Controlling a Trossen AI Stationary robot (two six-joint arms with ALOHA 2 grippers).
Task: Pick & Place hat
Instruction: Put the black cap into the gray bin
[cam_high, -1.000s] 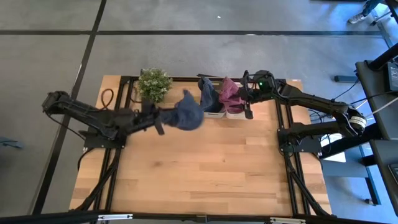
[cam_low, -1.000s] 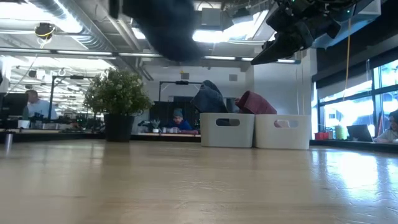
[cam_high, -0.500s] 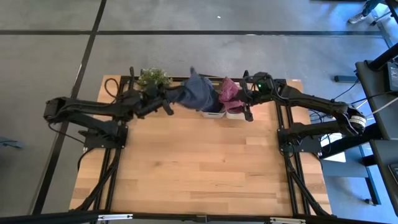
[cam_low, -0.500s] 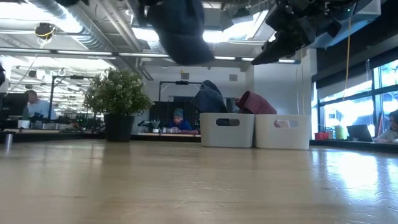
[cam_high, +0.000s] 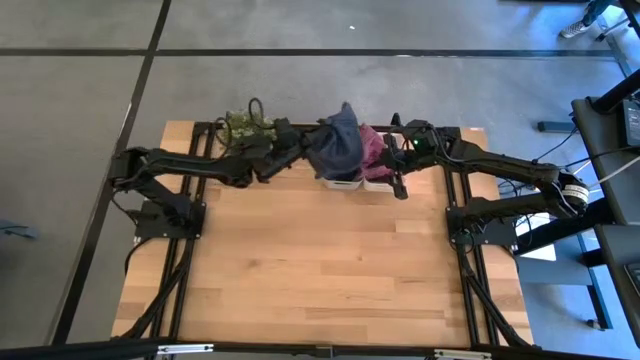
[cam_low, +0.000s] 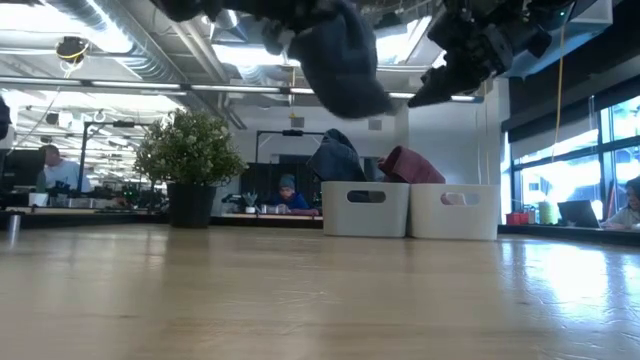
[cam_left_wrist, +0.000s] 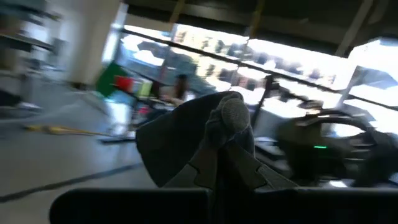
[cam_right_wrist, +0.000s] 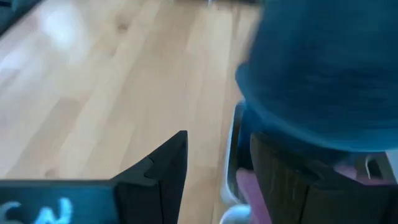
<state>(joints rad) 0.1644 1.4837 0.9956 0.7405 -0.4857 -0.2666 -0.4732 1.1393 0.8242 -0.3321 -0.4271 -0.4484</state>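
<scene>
My left gripper (cam_high: 300, 150) is closed on the dark blue hat (cam_high: 335, 143) and holds it high in the air, above the left white bin (cam_low: 365, 208) at the far edge of the table (cam_high: 310, 270). In the left wrist view the fingers (cam_left_wrist: 249, 171) pinch the cloth of the hat (cam_left_wrist: 193, 134) between them. In the low view the hat (cam_low: 340, 55) hangs well above the bins and touches nothing under it.

My right gripper (cam_high: 398, 170) is just to the right of the bins, over the far edge, with its jaws apart and nothing between them; two dark fingers show in its own camera.

The left bin already has a blue garment (cam_low: 335, 158) in it, and the right white bin (cam_low: 455, 211) has a maroon one (cam_low: 410, 165). A potted plant (cam_low: 188, 160) stands to the left of the bins. Far behind, a person (cam_low: 55, 168) sits in the room.
</scene>
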